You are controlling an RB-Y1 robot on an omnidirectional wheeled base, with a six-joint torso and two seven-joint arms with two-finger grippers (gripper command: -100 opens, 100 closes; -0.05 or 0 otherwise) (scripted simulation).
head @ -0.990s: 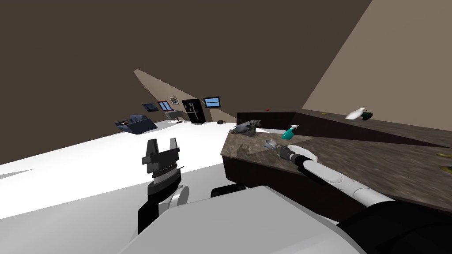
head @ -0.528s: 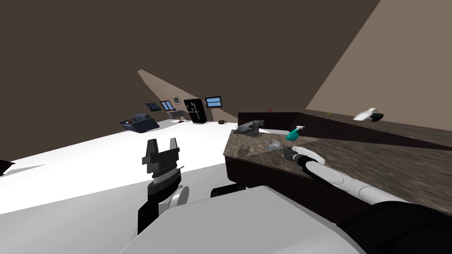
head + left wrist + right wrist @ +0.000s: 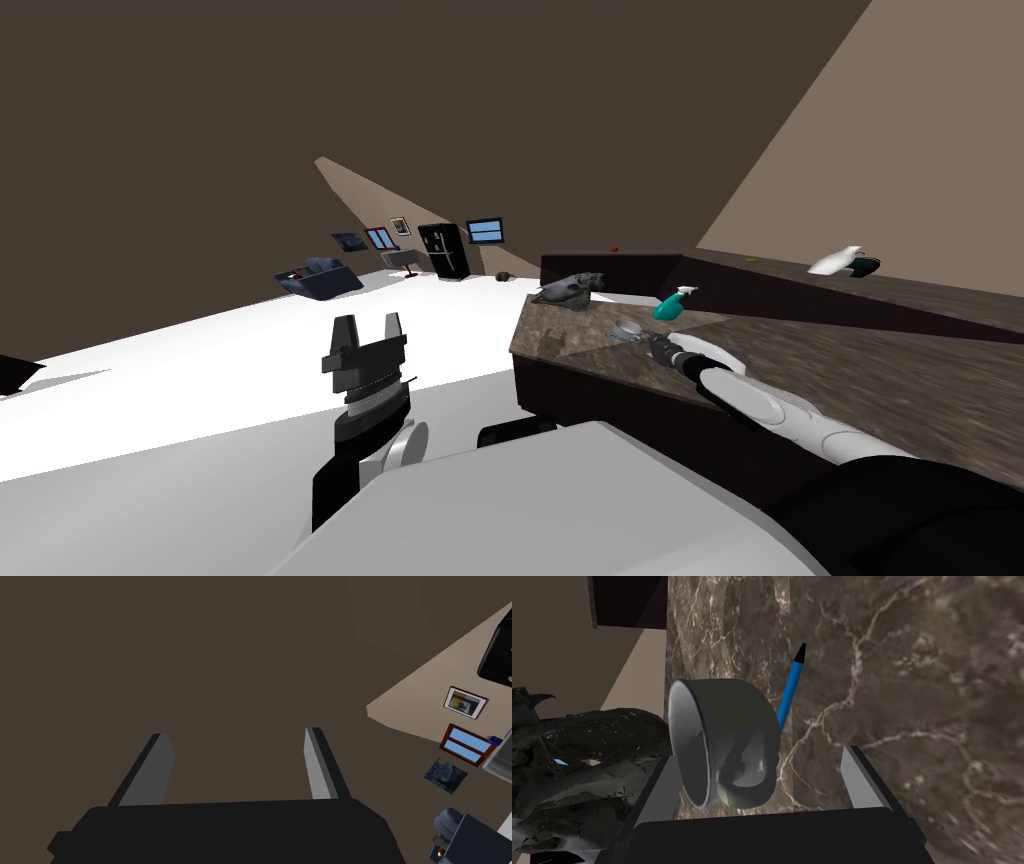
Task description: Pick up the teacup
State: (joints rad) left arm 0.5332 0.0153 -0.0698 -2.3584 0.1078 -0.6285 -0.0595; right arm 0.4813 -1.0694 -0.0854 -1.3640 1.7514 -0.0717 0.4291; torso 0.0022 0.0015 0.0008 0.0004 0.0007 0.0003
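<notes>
marbled counter (image 3: 912, 676), teacup (image 3: 727, 741) inside the spread right gripper (image 3: 759, 755)

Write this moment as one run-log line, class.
phase: pre-grasp | right gripper: open, straddling teacup | teacup: on marbled counter, not lifted | left gripper: open, idle

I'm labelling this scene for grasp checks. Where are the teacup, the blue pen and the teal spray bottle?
teacup (image 3: 737, 721), right wrist view, outer wall.
blue pen (image 3: 790, 690), right wrist view, mid barrel.
teal spray bottle (image 3: 666, 310), head view, teal body.
</notes>
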